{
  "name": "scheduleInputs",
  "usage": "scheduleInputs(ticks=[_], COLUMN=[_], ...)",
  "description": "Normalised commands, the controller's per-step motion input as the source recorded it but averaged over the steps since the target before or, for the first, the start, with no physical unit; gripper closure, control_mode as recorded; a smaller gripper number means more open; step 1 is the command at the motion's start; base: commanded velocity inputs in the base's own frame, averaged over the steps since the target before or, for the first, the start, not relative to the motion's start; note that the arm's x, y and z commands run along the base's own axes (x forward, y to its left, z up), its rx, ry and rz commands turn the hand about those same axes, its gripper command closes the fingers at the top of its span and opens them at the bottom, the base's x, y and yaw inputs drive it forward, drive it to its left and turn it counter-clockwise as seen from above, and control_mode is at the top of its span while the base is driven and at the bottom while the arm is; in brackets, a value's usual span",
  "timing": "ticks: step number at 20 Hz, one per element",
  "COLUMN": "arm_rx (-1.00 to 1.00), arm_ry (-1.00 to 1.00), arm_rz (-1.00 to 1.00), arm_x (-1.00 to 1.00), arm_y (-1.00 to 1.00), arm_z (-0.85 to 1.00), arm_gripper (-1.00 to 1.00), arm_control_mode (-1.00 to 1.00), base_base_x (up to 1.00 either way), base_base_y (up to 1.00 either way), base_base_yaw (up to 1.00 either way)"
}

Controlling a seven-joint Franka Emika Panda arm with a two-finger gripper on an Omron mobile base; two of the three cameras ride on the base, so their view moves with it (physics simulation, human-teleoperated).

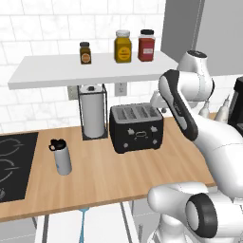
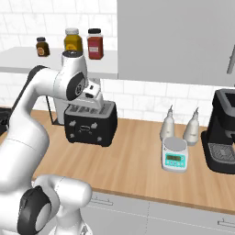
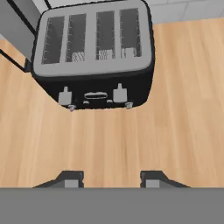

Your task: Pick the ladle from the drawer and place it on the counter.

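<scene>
One wood counter (image 1: 142,175) spans mid-frame; bottom-left, ladle (image 1: 83,223) in drawer (image 1: 102,225); right base view adds scale (image 2: 175,155). Gripper (image 3: 109,178) parted, empty.

the fingers (image 3: 69,179) hang above bare worktop (image 3: 113,144), apart with nothing between them. the toaster (image 3: 94,52) stands just ahead of them on the worktop. the drawer (image 1: 104,228) sits below the worktop edge, the ladle (image 1: 82,223) in it.

Base views flank arm, share toaster (image 1: 136,127); hand view looks down, close.
</scene>
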Motion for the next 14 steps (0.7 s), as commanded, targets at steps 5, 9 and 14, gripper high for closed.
scheduleInputs(ticks=[5, 9, 14], arm_rx=[0.00, -0.01, -0.06], arm_ry=[0.00, 0.00, 0.05], arm_rz=[0.00, 0.00, 0.00], arm_x=[-0.05, -0.21, -0.12], arm_y=[0.04, 0.80, 1.00], arm_z=[0.00, -0.03, -0.15], arm_gripper=[-1.00, -1.00, -1.00], arm_control_mode=[-1.00, -1.00, -1.00], base_base_x=[0.00, 0.00, 0.00], base_base_y=[0.00, 0.00, 0.00], base_base_yaw=[0.00, 0.00, 0.00])
